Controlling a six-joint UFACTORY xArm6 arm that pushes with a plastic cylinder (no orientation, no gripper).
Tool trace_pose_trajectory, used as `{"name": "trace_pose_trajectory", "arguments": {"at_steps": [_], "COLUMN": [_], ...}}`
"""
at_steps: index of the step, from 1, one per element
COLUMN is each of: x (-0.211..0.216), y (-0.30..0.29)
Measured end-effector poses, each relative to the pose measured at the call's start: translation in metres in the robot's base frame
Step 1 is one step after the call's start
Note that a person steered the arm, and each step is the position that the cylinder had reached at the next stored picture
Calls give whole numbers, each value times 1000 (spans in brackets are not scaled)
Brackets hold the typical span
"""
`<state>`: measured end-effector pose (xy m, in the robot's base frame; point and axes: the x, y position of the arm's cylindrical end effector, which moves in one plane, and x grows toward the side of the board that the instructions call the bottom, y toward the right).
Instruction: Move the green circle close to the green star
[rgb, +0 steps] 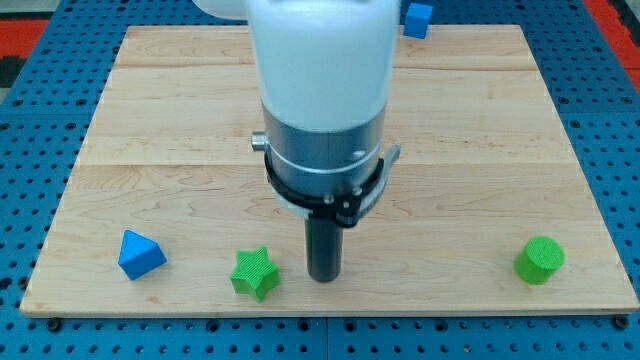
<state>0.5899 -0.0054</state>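
While the pale wooden surface (480, 120) fills most of the view, the arm's white and grey body (322, 100) hangs over its middle and hides the centre. No jaws belong to this arm; it ends in a dark rod, and my tip (323, 277) rests on the surface near the view's bottom edge. Just to the view's left of my tip, with a small gap, sits the green star (254, 273). The green circle (540, 260) lies well apart on the view's right, near the bottom right corner. A blue pyramid-like block (140, 254) sits at the bottom left, and a blue cube (418, 18) at the view's top edge.
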Motion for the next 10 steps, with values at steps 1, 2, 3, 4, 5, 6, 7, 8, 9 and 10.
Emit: {"name": "trace_pose_trajectory", "arguments": {"at_steps": [1, 2, 3, 4, 5, 6, 7, 8, 9, 10], "x": [13, -26, -31, -82, -104, -57, -9, 0, -1, -13], "y": [-62, -115, -77, 32, 160, 242, 248, 111, -12, 34]}}
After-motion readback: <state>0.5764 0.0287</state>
